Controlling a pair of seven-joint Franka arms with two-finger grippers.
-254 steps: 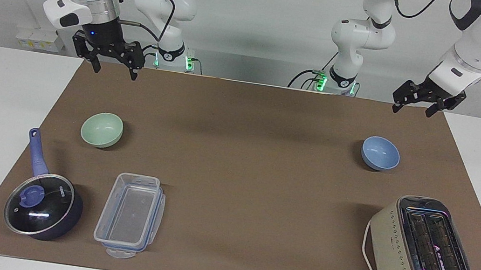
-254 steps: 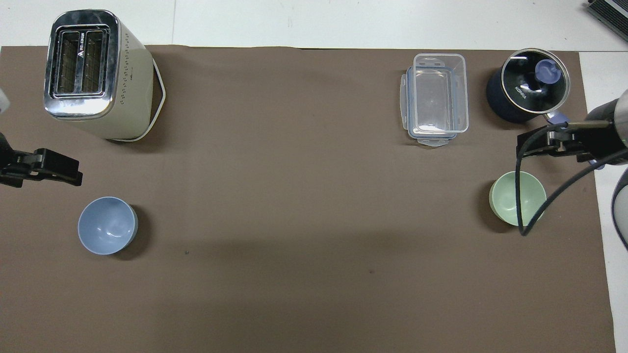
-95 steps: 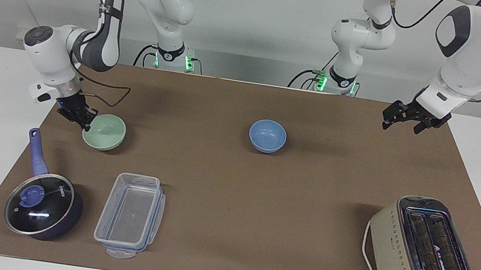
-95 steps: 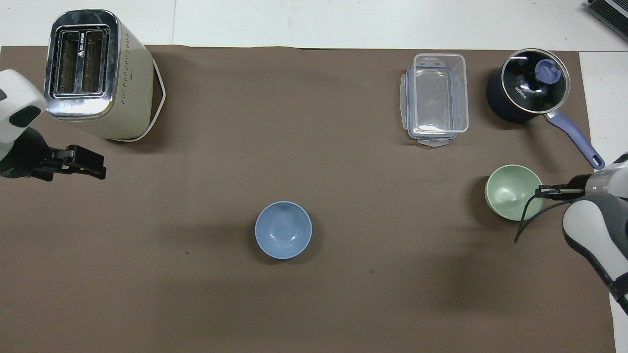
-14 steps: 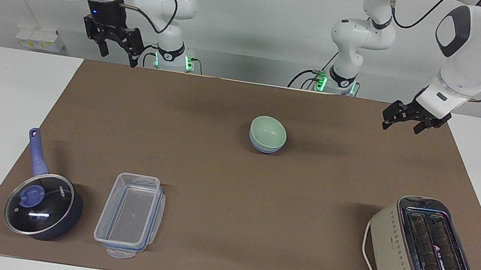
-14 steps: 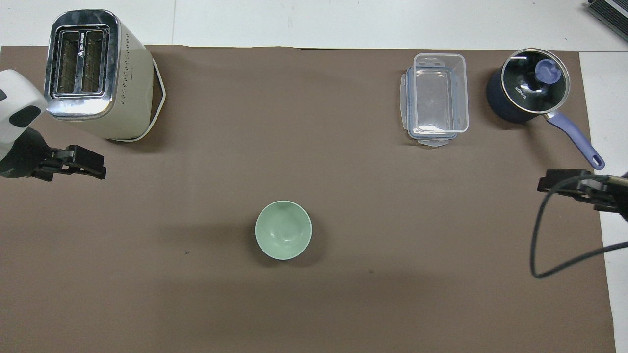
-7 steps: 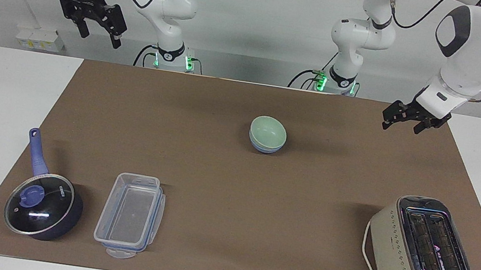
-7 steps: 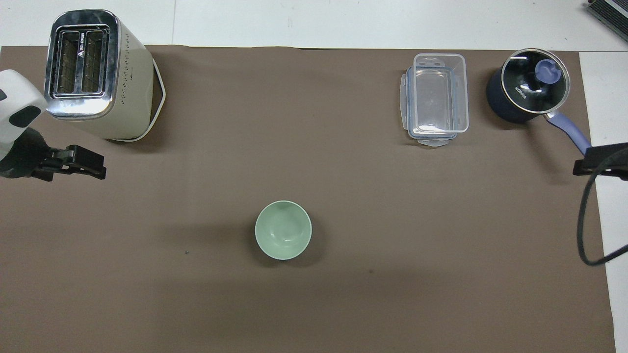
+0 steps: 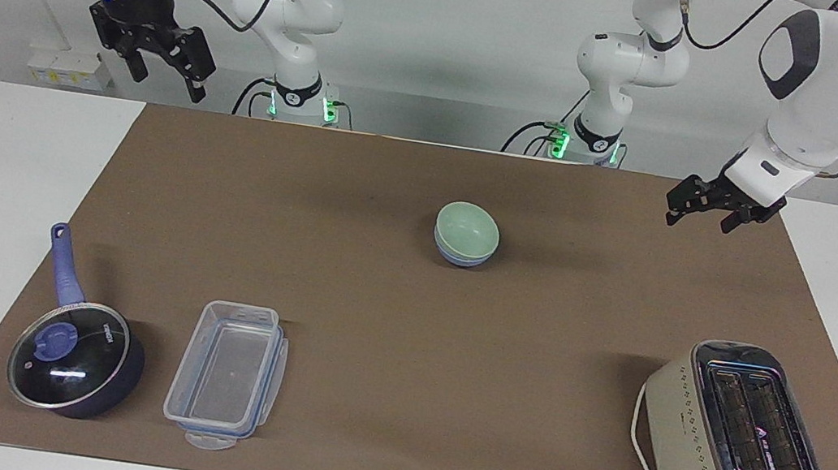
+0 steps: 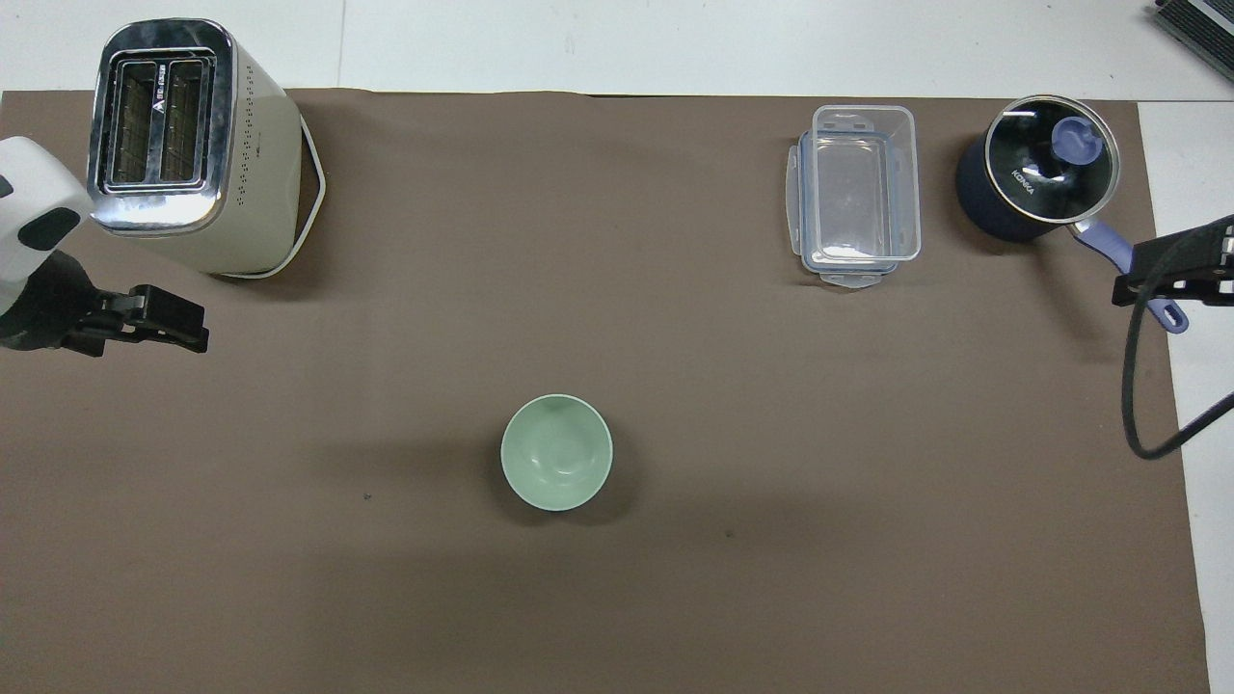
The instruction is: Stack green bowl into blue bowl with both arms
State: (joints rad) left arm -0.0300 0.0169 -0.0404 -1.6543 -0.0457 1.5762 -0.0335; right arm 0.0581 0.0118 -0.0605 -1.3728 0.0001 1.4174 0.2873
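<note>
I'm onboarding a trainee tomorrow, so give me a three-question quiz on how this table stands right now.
1. True or false: the green bowl sits inside the blue bowl.
2. Which item is nearest the pot? A) toaster B) clear container C) stacked bowls
3. Fill in: the right gripper and left gripper each hold ____.

Key: 1 true; 2 B; 3 nothing, both are open in the air, apart from the bowls.
</note>
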